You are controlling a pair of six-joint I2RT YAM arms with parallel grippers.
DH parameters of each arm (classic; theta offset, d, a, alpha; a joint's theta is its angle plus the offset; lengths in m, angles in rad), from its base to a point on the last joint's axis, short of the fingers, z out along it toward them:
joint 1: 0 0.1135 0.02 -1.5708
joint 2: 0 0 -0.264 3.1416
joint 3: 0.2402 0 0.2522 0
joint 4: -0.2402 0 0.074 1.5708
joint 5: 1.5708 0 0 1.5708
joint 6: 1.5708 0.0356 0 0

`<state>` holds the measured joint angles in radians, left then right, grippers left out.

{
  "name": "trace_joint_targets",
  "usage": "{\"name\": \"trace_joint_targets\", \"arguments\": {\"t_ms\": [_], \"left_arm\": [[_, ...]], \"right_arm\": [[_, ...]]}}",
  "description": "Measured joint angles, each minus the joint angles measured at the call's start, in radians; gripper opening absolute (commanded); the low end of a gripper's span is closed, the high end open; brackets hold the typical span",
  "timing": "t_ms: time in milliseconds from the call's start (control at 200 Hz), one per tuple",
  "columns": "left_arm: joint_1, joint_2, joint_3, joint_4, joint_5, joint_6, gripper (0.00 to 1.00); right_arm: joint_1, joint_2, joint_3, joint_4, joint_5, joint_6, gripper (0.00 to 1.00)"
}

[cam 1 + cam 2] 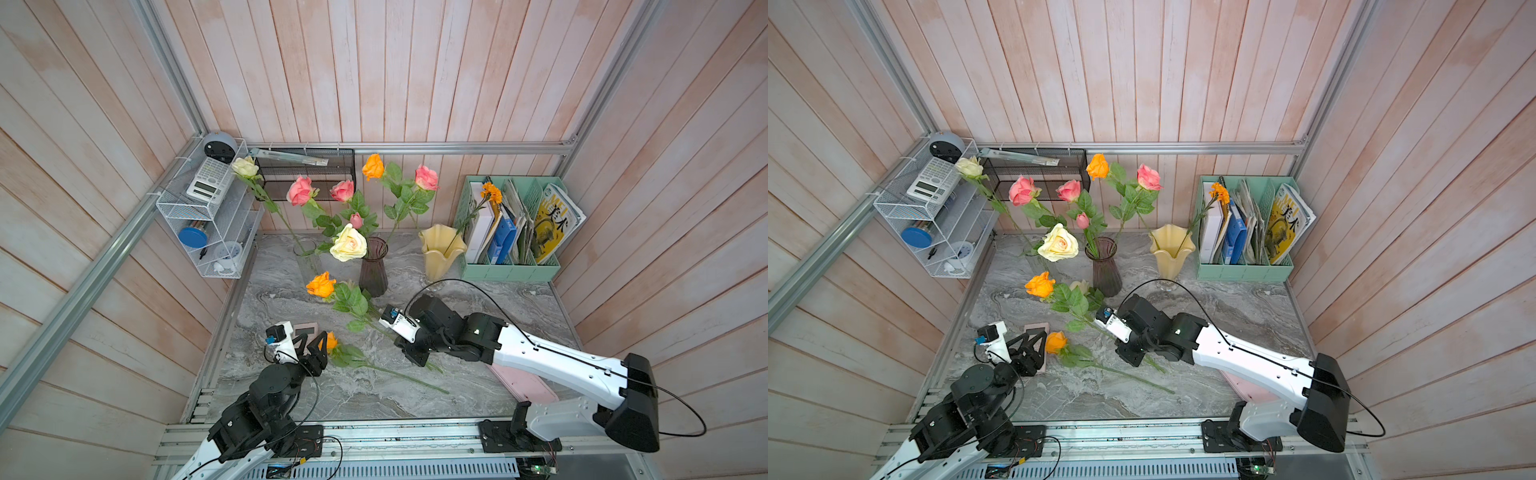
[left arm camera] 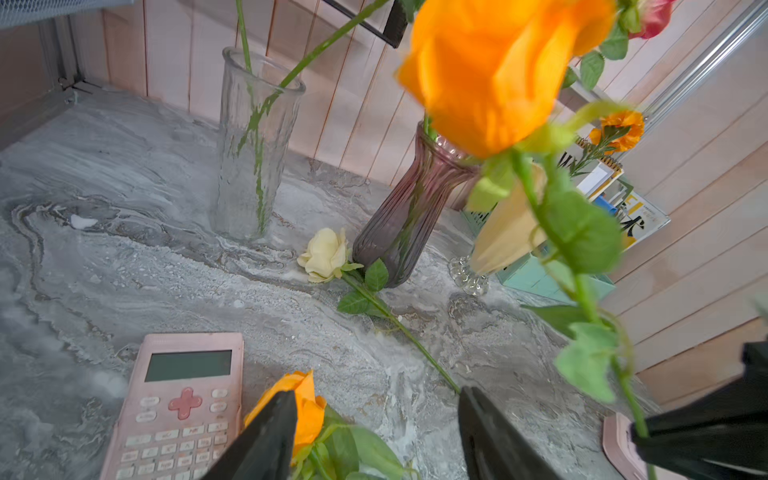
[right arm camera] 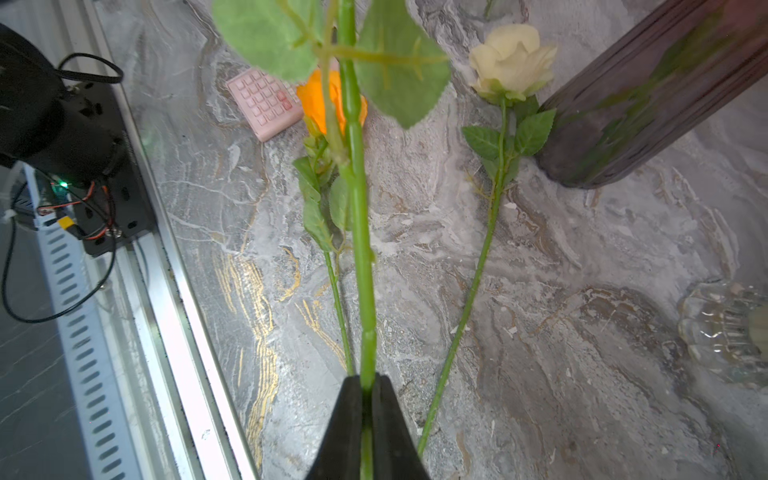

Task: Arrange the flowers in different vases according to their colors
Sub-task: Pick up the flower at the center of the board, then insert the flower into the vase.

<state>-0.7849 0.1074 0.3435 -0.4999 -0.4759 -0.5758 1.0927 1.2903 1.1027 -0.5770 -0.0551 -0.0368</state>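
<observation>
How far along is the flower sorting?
Done: cream roses in the clear glass vase, pink roses in the purple vase, an orange marigold in the yellow vase. In hand: right gripper shut on a lifted orange rose. Remaining: a second orange rose by the open left gripper and a loose cream rose.

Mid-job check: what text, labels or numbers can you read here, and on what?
"MEI": magazine cover, in the file holder; any earlier letters hidden.
"术", probably: second of two big black characters on that cover; first unclear.
Pink calculator keys: blurred.
White calculator: too small.
Nothing else readable.
</observation>
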Motion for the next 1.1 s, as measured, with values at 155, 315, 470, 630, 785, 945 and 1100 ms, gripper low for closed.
{"name": "trace_joint_targets", "arguments": {"t_ms": [155, 315, 470, 630, 785, 945, 1100], "left_arm": [[0.000, 0.000, 0.000, -0.032, -0.001, -0.024, 0.65], [0.000, -0.003, -0.001, -0.043, -0.001, -0.042, 0.64], [-0.001, -0.013, -0.005, -0.047, 0.000, -0.046, 0.63], [-0.001, -0.013, -0.016, -0.049, 0.000, -0.046, 0.63], [-0.001, -0.013, -0.016, -0.051, 0.000, -0.045, 0.63], [-0.001, -0.013, -0.021, -0.051, 0.000, -0.040, 0.63], [-0.001, -0.008, -0.029, -0.041, 0.001, -0.037, 0.63]], "right_arm": [[0.064, -0.099, -0.002, -0.008, -0.004, 0.013, 0.00], [0.093, -0.181, -0.002, -0.018, -0.003, 0.033, 0.00], [0.111, -0.194, 0.036, -0.021, -0.020, 0.035, 0.00], [0.117, -0.160, 0.163, -0.009, -0.044, 0.010, 0.00], [0.116, -0.143, 0.285, 0.040, -0.051, -0.039, 0.00], [0.049, -0.139, 0.431, 0.102, -0.052, -0.084, 0.00], [-0.091, -0.143, 0.524, 0.212, -0.018, -0.111, 0.00]]}}
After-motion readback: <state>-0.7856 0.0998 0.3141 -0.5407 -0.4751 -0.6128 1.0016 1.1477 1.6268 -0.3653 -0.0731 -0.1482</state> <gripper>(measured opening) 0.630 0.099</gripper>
